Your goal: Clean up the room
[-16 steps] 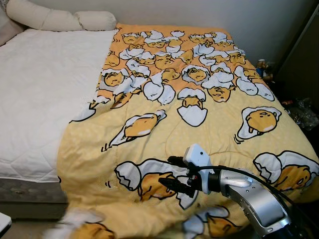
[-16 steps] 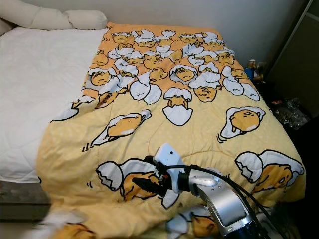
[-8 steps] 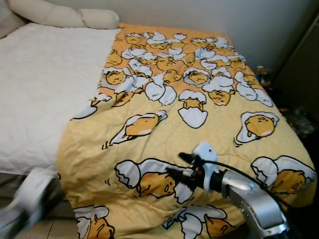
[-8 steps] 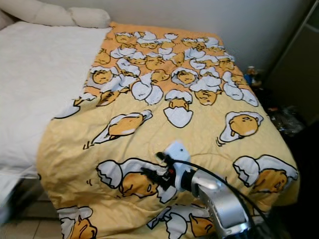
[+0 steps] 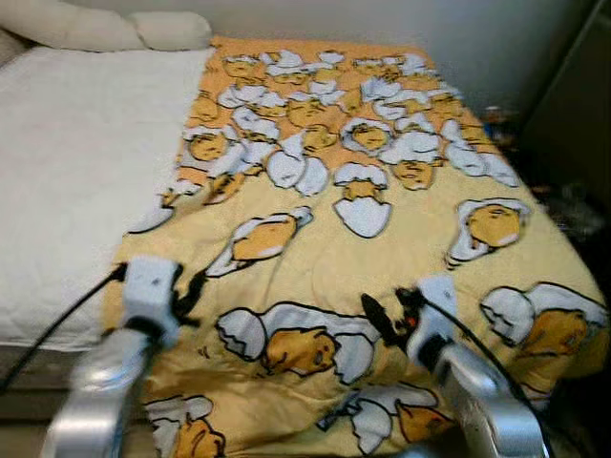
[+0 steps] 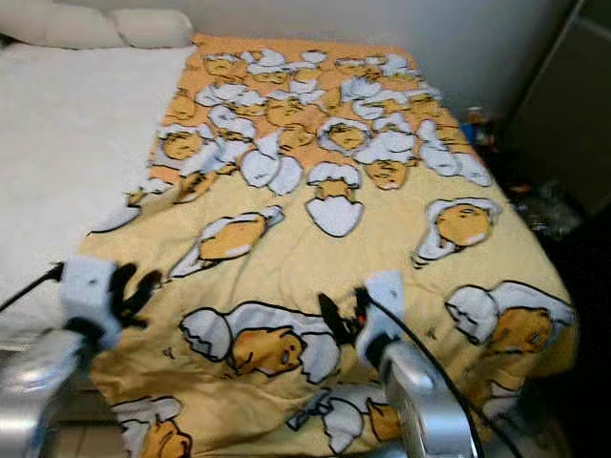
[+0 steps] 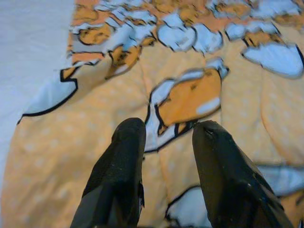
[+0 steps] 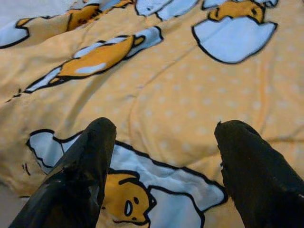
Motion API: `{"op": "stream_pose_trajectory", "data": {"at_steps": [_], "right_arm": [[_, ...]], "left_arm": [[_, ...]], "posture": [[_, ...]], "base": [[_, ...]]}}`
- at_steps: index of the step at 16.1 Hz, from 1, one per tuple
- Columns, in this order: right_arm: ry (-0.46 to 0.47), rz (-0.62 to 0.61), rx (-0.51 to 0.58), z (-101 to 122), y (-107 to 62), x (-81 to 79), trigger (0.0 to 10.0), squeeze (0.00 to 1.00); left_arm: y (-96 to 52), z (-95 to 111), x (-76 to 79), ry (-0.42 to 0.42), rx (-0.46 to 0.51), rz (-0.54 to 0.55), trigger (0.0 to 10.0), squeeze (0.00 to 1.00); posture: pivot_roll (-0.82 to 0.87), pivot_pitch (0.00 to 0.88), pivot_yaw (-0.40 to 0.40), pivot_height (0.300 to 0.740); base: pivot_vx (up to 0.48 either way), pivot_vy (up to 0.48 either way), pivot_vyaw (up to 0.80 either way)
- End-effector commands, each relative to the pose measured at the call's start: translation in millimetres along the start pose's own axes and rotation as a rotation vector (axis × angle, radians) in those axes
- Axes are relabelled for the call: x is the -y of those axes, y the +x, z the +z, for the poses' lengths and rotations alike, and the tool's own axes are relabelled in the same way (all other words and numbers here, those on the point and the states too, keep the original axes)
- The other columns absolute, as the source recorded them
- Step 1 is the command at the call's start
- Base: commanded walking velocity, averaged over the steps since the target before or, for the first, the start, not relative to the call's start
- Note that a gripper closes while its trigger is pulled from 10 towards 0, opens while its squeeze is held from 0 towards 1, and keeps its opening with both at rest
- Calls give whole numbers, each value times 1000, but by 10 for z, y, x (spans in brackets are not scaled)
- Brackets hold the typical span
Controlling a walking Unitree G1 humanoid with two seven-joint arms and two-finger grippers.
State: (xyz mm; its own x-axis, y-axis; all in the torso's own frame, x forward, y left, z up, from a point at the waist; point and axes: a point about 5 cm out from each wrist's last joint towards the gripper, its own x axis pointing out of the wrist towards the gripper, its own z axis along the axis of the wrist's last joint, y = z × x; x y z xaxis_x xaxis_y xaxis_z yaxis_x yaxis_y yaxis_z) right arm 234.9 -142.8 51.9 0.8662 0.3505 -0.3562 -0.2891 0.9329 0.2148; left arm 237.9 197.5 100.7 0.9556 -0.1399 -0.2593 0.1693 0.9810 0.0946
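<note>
Bedroom, bed (image 5: 67, 172) with white sheet half covered by the yellow egg-print blanket (image 5: 401, 239). New since a second ago: left gripper (image 7: 164, 142) has come up over the blanket's near left edge, fingers spread, empty. Right gripper (image 8: 159, 137) also spread, hovering mid-blanket. Both arms reach forward, likely set to grab and straighten.

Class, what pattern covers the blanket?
Cartoon eggs on yellow blanket, clearest in the left eye view.
</note>
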Motion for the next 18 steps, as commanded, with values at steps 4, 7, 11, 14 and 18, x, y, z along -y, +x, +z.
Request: {"op": "stream_pose_trajectory", "data": {"at_steps": [4, 7, 11, 14, 18], "right_arm": [[-23, -29, 43, 87, -40, 20, 10000, 0], [-19, -28, 36, 95, -35, -8, 10000, 0], [-15, -57, 20, 88, -28, 9, 10000, 0], [-8, -87, 7, 79, -20, 40, 10000, 0], [6, -89, 4, 65, -16, 19, 10000, 0]], "left_arm": [[24, -24, 80, 29, -19, 13, 10000, 0], [-16, -68, 121, 64, -39, -5, 10000, 0], [-71, -74, 69, 79, -51, 24, 10000, 0], [-102, -67, 17, 87, -55, 41, 10000, 0], [-130, -80, -8, 106, -70, 32, 10000, 0]], "posture": [[-65, 0, 1, 740], [-60, 0, -2, 740], [-44, 0, -12, 740], [-45, 0, -11, 740], [-45, 0, 1, 740]], "base": [[0, 345, 0], [0, 368, 0], [0, 370, 0], [0, 369, 0], [0, 368, 0]]}}
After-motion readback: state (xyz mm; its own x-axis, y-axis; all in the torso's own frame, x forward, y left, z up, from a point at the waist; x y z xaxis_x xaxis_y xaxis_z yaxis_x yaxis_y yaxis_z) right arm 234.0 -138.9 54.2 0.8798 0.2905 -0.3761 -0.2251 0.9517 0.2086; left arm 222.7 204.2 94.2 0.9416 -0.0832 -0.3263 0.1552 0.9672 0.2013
